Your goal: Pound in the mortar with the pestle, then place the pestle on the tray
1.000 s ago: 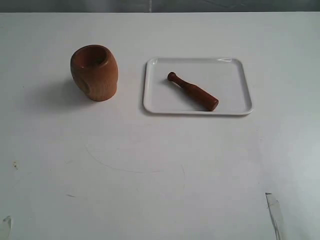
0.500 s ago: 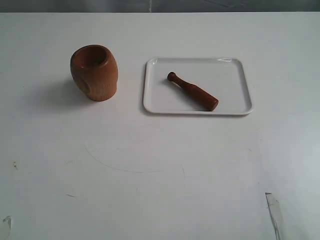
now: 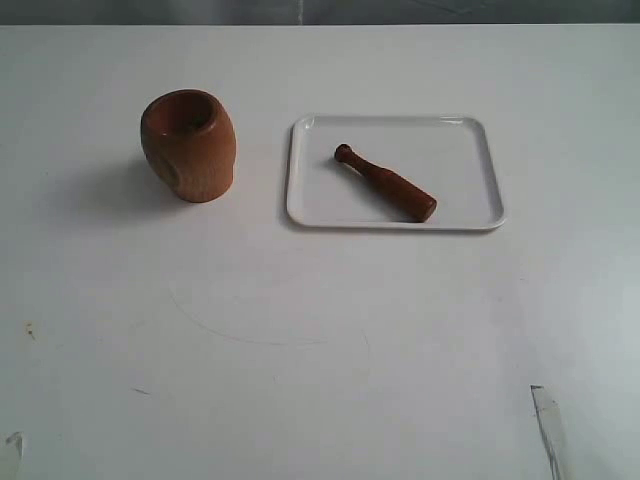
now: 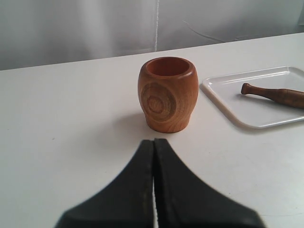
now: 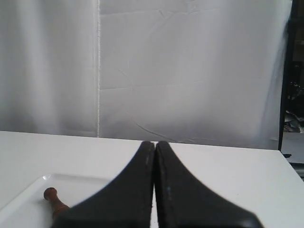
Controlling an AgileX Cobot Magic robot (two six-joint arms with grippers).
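I saw left gripper (image 4: pixel 153 141) pressed closed, empty | right gripper (image 5: pixel 155 143) likewise closed, empty | mortar (image 3: pixel 188 146) stood upright toward far-left corner of table (image 3: pixel 300 330) | pestle (image 3: pixel 386 183) lay diagonally on tray (image 3: pixel 465 150) near far edge

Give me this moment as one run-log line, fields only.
mortar: upright, beside tray | pestle: lying on tray | left pincer: shut, empty | right pincer: shut, empty
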